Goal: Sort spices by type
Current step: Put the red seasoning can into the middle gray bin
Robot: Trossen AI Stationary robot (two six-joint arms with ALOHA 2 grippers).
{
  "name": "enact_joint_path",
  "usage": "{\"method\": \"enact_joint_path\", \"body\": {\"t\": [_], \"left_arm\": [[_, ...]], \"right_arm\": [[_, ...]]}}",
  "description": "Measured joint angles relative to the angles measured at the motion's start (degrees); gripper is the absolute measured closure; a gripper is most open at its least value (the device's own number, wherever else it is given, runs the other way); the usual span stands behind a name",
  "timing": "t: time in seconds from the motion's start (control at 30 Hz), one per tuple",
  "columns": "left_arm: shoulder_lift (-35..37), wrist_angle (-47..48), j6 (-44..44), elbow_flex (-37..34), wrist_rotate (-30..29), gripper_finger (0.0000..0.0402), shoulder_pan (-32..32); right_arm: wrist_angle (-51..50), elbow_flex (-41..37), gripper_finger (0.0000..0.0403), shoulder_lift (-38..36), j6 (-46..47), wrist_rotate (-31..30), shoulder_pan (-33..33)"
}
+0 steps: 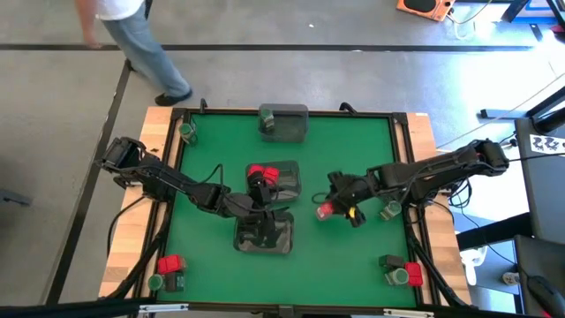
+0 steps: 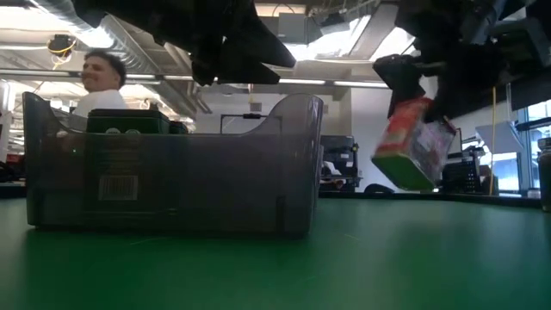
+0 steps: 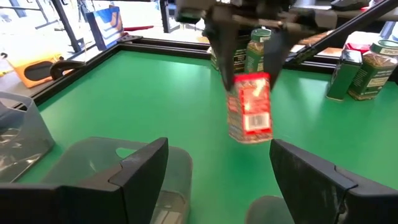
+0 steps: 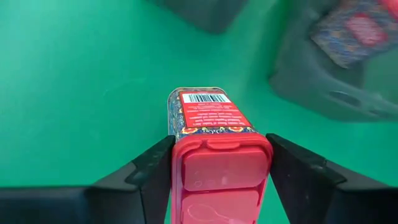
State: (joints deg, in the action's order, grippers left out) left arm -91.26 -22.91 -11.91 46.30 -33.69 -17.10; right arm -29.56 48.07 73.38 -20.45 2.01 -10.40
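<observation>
My right gripper (image 1: 338,208) is shut on a red-lidded, red-labelled spice container (image 4: 208,118), which hangs above the green mat right of the trays and also shows in the left wrist view (image 3: 250,111). My left gripper (image 3: 217,180) is open and hovers over the near clear tray (image 1: 284,240), which holds dark blocks. The middle tray (image 1: 291,182) holds red containers (image 1: 263,172). More spices stand at the mat's corners: a green-lidded jar (image 1: 187,131), a red one (image 1: 169,263) and a near-right group (image 1: 402,270). My right gripper pinches the container's red lid end (image 4: 221,165) between its two fingers (image 4: 155,171), one on each opposite side of the lid. The fingers come from above, slanting down. The container (image 2: 411,142) hangs below them, tilted and lifted clear of the mat.
A third clear tray (image 1: 283,122) sits by the far edge. A green-lidded jar (image 1: 391,210) stands just right of my right gripper. A raised black rim (image 1: 291,111) frames the mat. A person (image 1: 132,35) walks beyond the far-left corner. Mostly bare mat lies between the trays and the right rim.
</observation>
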Motion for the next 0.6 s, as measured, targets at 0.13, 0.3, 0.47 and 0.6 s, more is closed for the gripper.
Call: {"method": "enact_joint_path", "body": {"t": [0.13,0.3,0.47,0.6], "left_arm": [[0.0,-0.02,-0.01,0.0,0.0,0.0121,0.0],[0.0,-0.06,-0.03,0.0,0.0,0.0121,0.0],[0.0,-0.08,-0.08,0.0,0.01,0.0121,0.0],[0.0,-0.51,-0.57,0.0,0.02,0.0121,0.0]], "right_arm": [[0.36,-0.01,0.0174,4.19,-3.54,-2.82,-2.33],[4.05,0.03,0.0144,7.06,-3.76,-5.82,-4.03],[8.26,-0.02,0.0105,7.19,-0.88,-4.36,-4.23],[3.74,1.7,0.0086,6.59,1.64,-6.01,-4.32]]}}
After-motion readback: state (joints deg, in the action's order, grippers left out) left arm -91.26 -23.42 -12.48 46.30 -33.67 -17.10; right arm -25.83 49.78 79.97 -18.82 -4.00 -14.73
